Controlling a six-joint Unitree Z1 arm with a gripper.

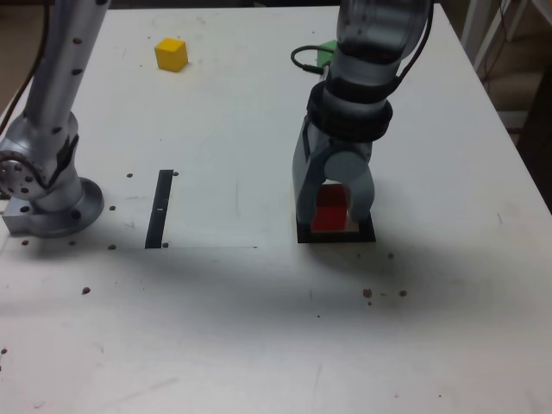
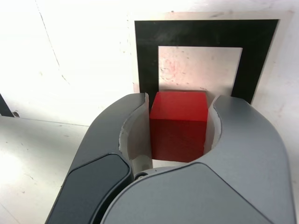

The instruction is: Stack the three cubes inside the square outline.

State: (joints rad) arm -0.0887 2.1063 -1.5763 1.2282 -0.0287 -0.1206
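My gripper [image 1: 335,220] is shut on the red cube [image 1: 329,210], its two grey fingers pressed against opposite sides. It holds the cube low over the square outline [image 1: 364,235], a black border around a pale centre. The wrist view shows the red cube [image 2: 180,123] between the jaws of the gripper [image 2: 180,100], over the near side of the square outline [image 2: 147,56]. Whether the cube touches the table I cannot tell. The yellow cube [image 1: 171,53] sits far back at the exterior view's left. The green cube [image 1: 326,52] lies at the back, mostly hidden behind the arm.
A thin black strip [image 1: 160,207] lies flat on the white table, left of the outline in the exterior view. The arm's base [image 1: 52,203] stands at the exterior view's left edge. A black cable [image 1: 302,59] loops beside the green cube.
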